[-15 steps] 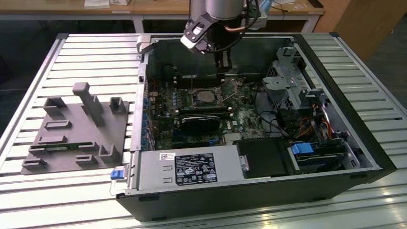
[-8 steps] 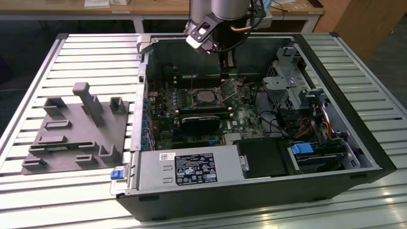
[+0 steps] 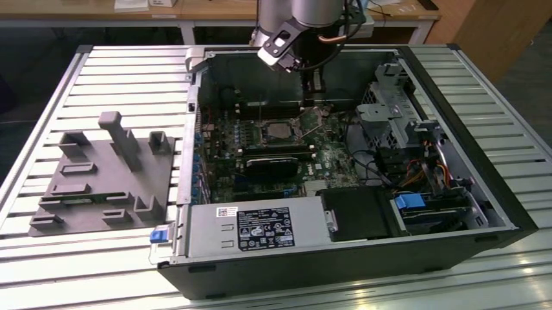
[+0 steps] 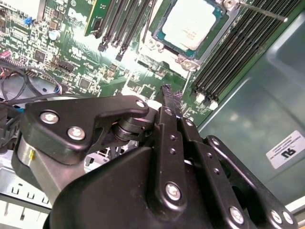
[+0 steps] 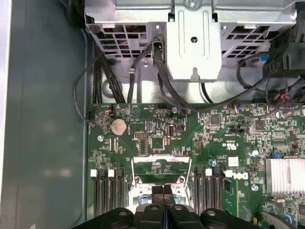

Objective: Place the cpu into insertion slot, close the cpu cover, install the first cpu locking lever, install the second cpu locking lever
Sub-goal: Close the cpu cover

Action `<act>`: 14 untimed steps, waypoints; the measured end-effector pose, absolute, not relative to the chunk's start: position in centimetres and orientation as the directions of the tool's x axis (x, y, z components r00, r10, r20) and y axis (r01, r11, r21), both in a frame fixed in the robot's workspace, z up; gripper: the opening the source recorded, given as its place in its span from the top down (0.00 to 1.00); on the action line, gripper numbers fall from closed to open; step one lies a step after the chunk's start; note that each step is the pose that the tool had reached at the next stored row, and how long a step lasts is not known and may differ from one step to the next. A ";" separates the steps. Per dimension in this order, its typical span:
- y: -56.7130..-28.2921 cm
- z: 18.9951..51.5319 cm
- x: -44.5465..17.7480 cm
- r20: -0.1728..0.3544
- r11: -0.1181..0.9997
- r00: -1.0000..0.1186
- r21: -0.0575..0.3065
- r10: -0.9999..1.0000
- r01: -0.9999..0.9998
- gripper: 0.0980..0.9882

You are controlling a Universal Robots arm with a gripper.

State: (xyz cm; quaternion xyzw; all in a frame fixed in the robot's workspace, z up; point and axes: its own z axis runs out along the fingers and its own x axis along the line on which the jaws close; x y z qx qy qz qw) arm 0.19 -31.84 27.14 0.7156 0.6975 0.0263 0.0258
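The cpu [image 4: 190,24] lies flat in the insertion slot [image 4: 187,61], silvery top up; in the exterior view the cpu [image 3: 278,132] sits mid-board inside the open computer case. The cpu cover [image 5: 143,159] stands raised off the socket, and green board shows through its window. A thin locking lever [image 4: 259,8] sticks out beside the socket. My gripper [image 4: 171,93] is shut with nothing between its fingers. It hangs low over the board, just off the socket's edge. In the first wrist view the gripper [image 5: 163,190] is close to the cover's frame; whether they touch is unclear. From outside, the gripper [image 3: 309,102] reaches down into the case.
Black memory slots [image 4: 238,52] flank the socket. A metal drive cage [image 5: 190,38] with cables stands past the board, and a finned heatsink [image 5: 285,174] is off to one side. The power supply [image 3: 258,229] fills the case's near end. A grey fixture [image 3: 108,174] lies on the slatted table.
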 end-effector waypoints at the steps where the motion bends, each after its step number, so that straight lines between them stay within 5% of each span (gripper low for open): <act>1: -31.8 27.1 0.3 0.002 -0.026 0.026 0.074 1.000 0.997 1.00; 14: -31.8 27.1 2.0 0.002 -0.026 0.026 0.074 1.000 0.997 1.00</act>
